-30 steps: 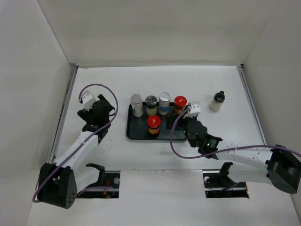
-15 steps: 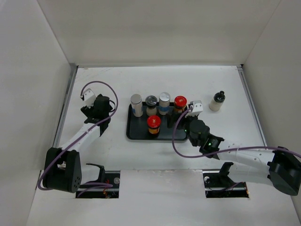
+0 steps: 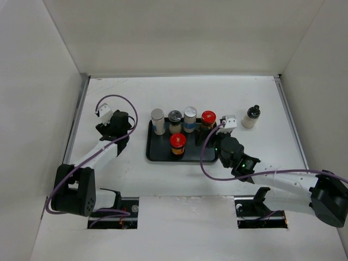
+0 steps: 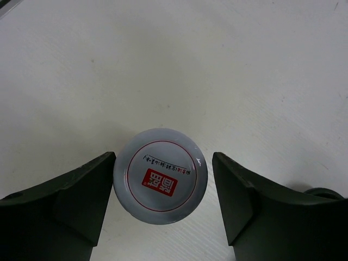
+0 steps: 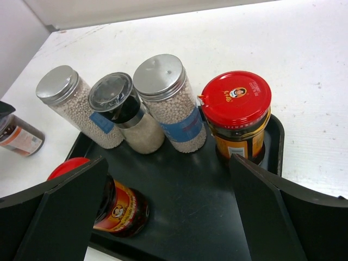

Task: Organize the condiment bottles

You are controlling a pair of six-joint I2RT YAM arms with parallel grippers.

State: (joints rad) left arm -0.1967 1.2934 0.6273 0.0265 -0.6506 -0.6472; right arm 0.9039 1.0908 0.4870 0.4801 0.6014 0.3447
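A small bottle with a grey-white cap (image 4: 161,174) printed with a red mark stands on the table left of the tray. My left gripper (image 4: 163,190) is closing on it: the left finger touches the cap and the right one is a sliver off it. The left gripper (image 3: 116,126) hides that bottle from above; its brown body (image 5: 19,138) shows at the right wrist view's left edge. On the black tray (image 3: 157,155) stand two silver-capped jars (image 3: 157,120) (image 3: 190,118), a dark-lidded jar (image 3: 175,120) and two red-capped jars (image 3: 208,119) (image 3: 178,143). My right gripper (image 5: 168,206) hangs open over the tray's bare floor (image 5: 185,179).
A white bottle with a black cap (image 3: 250,116) stands alone on the table right of the tray. White walls enclose the table on the left, back and right. The right arm's purple cable (image 3: 202,157) loops across the tray's near right corner.
The left gripper's jaws are closing in from wide open onto the grey-capped bottle, and its wrist has shifted slightly. The right gripper has edged a little to the right, still open.
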